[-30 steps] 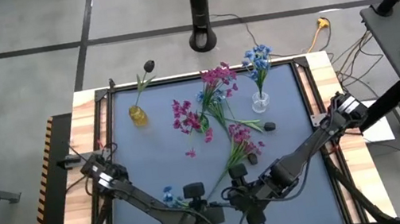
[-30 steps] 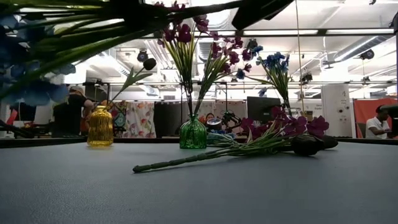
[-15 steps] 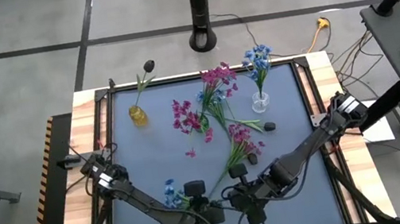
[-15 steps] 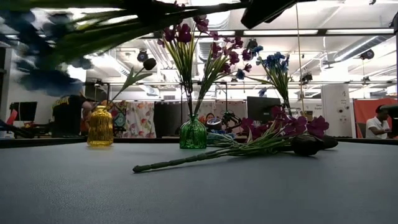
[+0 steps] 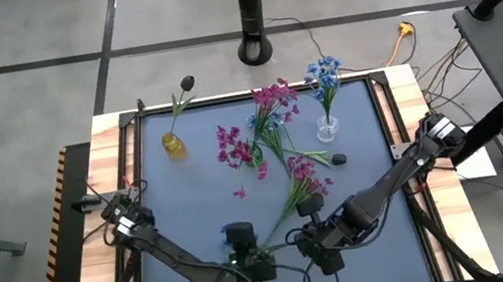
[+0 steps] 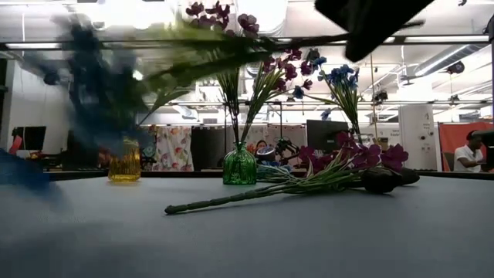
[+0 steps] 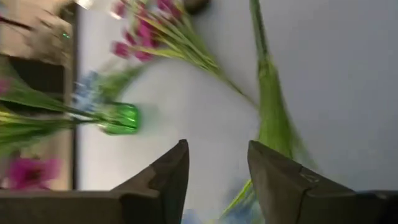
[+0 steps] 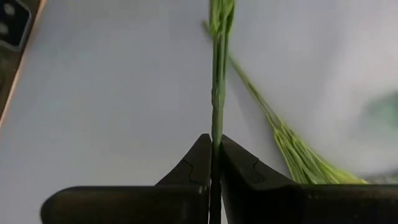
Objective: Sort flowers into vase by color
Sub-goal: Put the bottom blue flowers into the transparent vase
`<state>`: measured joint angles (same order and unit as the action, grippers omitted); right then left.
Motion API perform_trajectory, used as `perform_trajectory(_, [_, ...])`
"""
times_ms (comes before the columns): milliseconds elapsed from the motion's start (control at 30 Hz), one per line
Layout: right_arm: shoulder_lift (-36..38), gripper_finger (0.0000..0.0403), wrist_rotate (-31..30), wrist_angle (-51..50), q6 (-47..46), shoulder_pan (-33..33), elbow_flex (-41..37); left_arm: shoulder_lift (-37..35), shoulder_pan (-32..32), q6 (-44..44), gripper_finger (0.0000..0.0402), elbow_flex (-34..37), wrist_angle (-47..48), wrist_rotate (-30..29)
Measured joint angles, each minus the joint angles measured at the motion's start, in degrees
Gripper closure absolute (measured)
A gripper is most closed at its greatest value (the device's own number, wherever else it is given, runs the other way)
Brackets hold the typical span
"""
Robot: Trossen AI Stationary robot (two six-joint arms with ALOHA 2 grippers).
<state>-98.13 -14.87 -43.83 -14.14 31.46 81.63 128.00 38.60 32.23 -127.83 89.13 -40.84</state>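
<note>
In the lower middle of the high view, the right gripper (image 8: pixel 212 155) has its fingers pressed together on the green stem (image 8: pixel 216 81) of a light blue sprig (image 6: pixel 100 93). The stem runs straight out from between the pads in the right wrist view. In the low view this sprig crosses the top of the frame as a blurred streak; half a second ago its blue cluster sat in the upper left corner, and now it smears lower down the left side, in front of the yellow vase (image 6: pixel 124 164). The dark shape of the arm at the upper right of that view has also dropped and shifted rightward.

Just left of it in the high view, the left gripper (image 7: pixel 217 171) stands with its fingers spread and nothing between them. Its arm has moved since the earlier frame, and the blue cluster that showed beside it at lower left is no longer seen from above.

Farther up, in the centre of the high view, a magenta sprig (image 5: pixel 301 182) lies flat on the blue table (image 5: pixel 171 204), unchanged, with a dark bud (image 5: pixel 337 159) near it.

Beyond, the green vase (image 6: pixel 239 166) holds magenta stems. The clear vase (image 5: pixel 328 129) holds blue flowers at upper right, and the yellow vase holds one dark bud (image 5: pixel 187 82) at upper left.
</note>
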Motion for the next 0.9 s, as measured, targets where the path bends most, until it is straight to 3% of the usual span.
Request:
perform_trajectory(300, [13.56,0.0392,-4.92,4.05,-4.91,0.0,-12.15,-5.17,5.3,1.73,0.024,0.09,0.94,-17.12])
perform_trajectory(400, [20.36,0.0392,-5.77,14.75,-4.51,0.07,-19.9,-6.61,7.83,3.94,0.024,0.34,0.93,-23.24])
perform_trajectory(633, [32.13,0.0392,-5.73,44.93,4.26,0.93,-37.28,-8.03,12.32,9.31,0.024,4.34,0.91,-31.06])
perform_trajectory(900, [36.87,0.0392,-5.72,68.54,13.6,1.16,-46.43,-8.32,11.28,8.34,0.0253,10.33,-2.08,-28.9])
